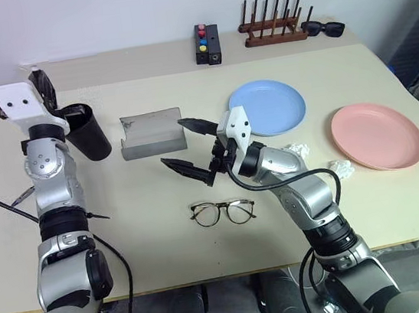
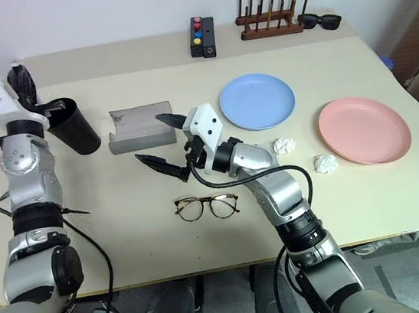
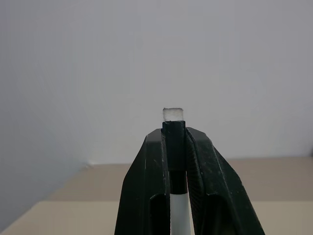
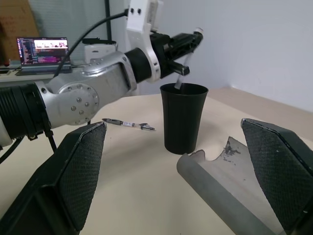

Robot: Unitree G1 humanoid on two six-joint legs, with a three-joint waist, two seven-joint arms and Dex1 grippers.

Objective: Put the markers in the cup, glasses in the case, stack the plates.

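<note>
Over the black cup (image 1: 86,132), my left gripper (image 1: 44,84) is shut on a white marker with a black cap (image 3: 179,210). In the right wrist view that marker (image 4: 181,73) slants down toward the cup's (image 4: 183,117) rim. A second marker (image 4: 129,124) lies on the table beside the cup. The grey case (image 1: 151,133) lies open to the right of the cup. Just right of the case, my right gripper (image 1: 193,147) is open and empty. The glasses (image 1: 223,212) rest near the front edge. A light blue plate (image 1: 267,107) and a pink plate (image 1: 377,134) lie apart on the right.
Two crumpled paper balls (image 1: 297,149) (image 1: 341,169) lie in front of the plates. At the back stand a wooden rack (image 1: 273,24), black sunglasses (image 1: 324,29) and a black box with coloured buttons (image 1: 207,43). A laptop (image 4: 41,49) sits off to the left.
</note>
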